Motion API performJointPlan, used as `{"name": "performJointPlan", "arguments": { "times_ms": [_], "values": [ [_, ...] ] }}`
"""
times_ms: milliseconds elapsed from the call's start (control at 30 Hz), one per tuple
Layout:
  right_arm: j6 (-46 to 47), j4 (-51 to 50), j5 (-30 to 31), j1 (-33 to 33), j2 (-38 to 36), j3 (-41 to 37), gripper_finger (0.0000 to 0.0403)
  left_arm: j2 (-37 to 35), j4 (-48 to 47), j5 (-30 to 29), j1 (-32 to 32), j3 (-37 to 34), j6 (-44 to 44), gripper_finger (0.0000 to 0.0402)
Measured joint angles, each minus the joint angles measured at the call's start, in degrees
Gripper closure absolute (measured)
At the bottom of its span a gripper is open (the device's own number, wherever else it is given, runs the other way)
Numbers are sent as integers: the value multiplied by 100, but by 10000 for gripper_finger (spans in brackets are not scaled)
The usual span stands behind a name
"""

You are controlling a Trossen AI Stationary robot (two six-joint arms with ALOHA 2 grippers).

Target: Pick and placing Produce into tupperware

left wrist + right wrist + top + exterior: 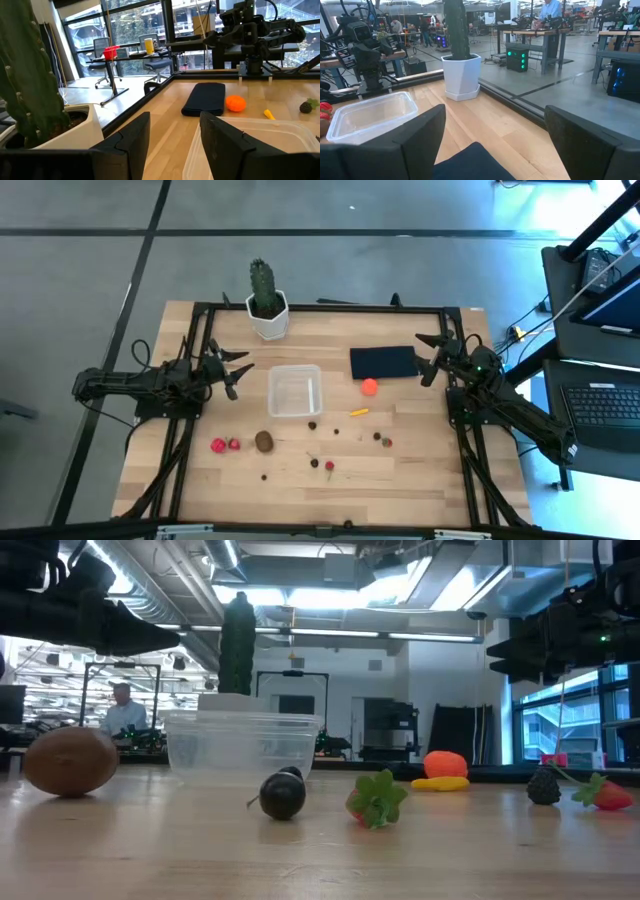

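Note:
The clear square tupperware (294, 392) stands empty at the table's middle, also in the low view (243, 743) and both wrist views (260, 145) (372, 114). Produce lies scattered toward the near edge: red pieces (224, 445), a brown lump (264, 441), an orange ball (370, 387), a yellow sliver (359, 412), dark berries (313, 424). My left gripper (238, 370) hovers open just left of the tupperware. My right gripper (432, 357) is open above the right end of the navy rectangle (383, 362).
A green cactus in a white hexagonal pot (267, 305) stands at the far edge, left of centre. The flat navy rectangle lies right of the tupperware. Black frame rails (320, 307) run around the tabletop. A laptop (606, 404) sits off the table's right side.

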Motion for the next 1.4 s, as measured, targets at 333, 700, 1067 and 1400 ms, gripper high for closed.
{"name": "performJointPlan", "arguments": {
  "times_ms": [333,700,1067,1400],
  "values": [
    [2,2,1,1,-1,1,63,0,1,0,0,-1,1,237],
    [2,0,0,0,0,2,63,-1,1,0,-1,0,44,237],
    [1,2,1,0,-1,1,63,2,218,1,1,-2,1,237],
    [2,0,0,1,0,2,63,2,444,2123,-3,455,25,237]
  ]
}}
